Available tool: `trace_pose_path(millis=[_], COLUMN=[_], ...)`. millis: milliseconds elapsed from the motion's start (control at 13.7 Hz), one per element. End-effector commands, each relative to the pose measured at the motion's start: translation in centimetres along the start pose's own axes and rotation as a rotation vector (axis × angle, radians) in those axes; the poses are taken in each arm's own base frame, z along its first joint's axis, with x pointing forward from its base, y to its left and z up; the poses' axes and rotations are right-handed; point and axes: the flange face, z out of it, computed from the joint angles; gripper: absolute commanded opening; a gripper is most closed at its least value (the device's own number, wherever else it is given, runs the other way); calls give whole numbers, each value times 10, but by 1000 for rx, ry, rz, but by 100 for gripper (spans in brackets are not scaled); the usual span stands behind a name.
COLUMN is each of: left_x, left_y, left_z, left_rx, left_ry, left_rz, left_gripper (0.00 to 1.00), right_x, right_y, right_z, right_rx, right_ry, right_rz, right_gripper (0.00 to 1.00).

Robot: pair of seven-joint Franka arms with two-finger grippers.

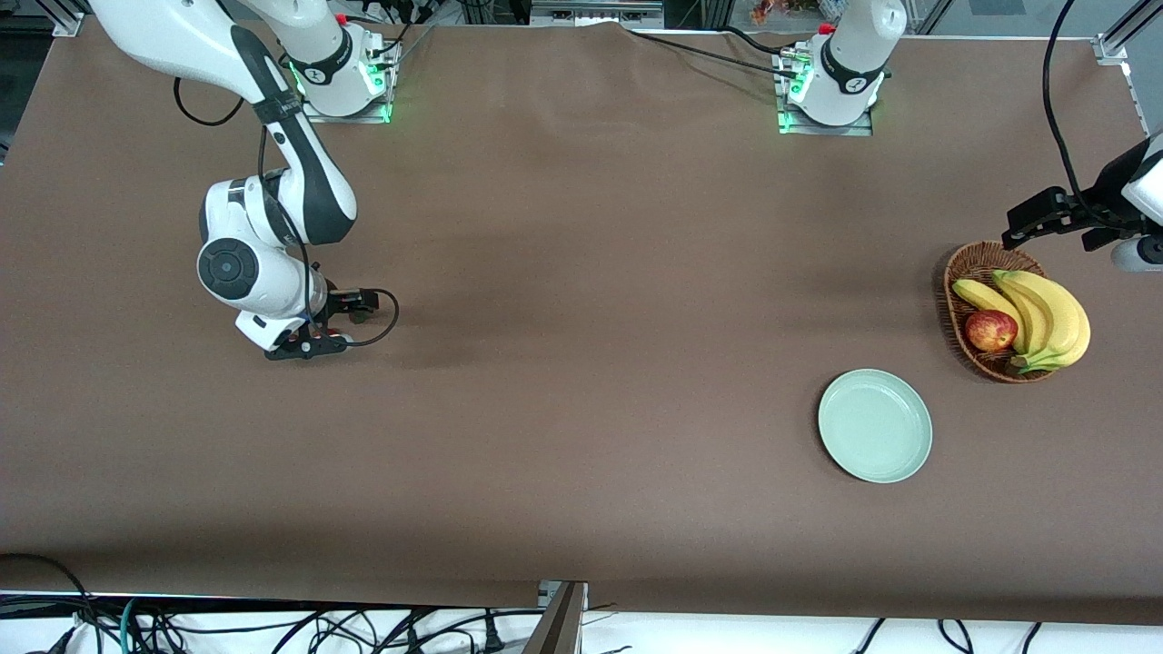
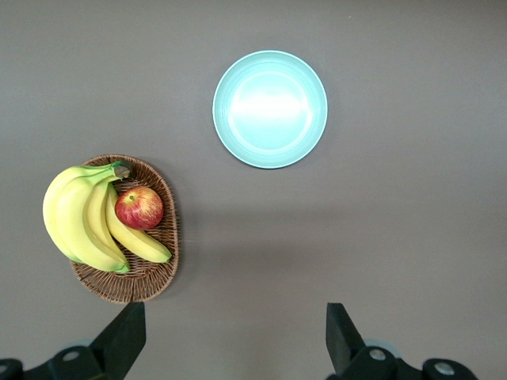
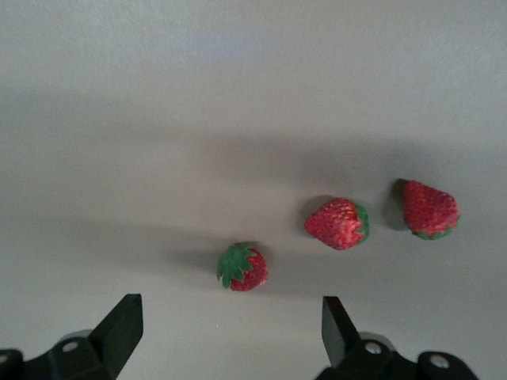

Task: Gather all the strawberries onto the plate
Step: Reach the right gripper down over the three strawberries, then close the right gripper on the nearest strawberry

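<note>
Brown cloth: we see it covering the whole counter (image 1: 581, 363), with faint creases and soft shadows.
Strawberries: we count three, red with green caps, visible only in the right wrist view; first strawberry (image 3: 243, 267) lies cap toward the camera, second strawberry (image 3: 338, 223) and third strawberry (image 3: 428, 210) lie close together just beside it, none touching.
Where the berries lie: on bare cloth under the right pincer, at the right arm's end of the counter; in the front view the arm hides them.
Plate: we count one, pale mint-green plate (image 1: 875, 425) with nothing on it, toward the left arm's end, well apart from the berries.
Basket: one brown wicker basket (image 1: 965, 271), beside the plate and farther from the front camera.
Bananas: one bunch of yellow bananas (image 1: 1040, 318) in the basket; we make out about four.
Apple: one red-yellow apple (image 1: 990, 330) in the basket, touching the bananas.
Right pincer (image 3: 230, 328): low over the three berries, fingers spread apart, holding nothing.
Left pincer (image 2: 236, 336): high over the counter beside the basket, fingers spread apart, holding nothing.
Arm bases: two, along the counter's edge farthest from the front camera, each with a green light.
Room: loose black cables (image 1: 273, 631) hang along the edge nearest the front camera.
</note>
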Motion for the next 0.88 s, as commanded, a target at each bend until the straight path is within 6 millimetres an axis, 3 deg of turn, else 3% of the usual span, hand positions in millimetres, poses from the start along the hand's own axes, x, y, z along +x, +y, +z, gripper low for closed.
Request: trace_pose_path(millis=[0,292,802], left_x=[2,1,2], left_y=[-3,-5,-2], left_z=[-6,-8,-6], left_rx=[20,18,19], left_ry=[1,4,0], left_rz=[12,9,12], left_gripper=[100,100,100], right_x=[-9,-15,-15], right_y=[0,0,1], right_z=[21,46,59], right_rx=[1,4,6], right_ry=[7,34,37], right_rz=[9,9,10], right_gripper=[100,100,98])
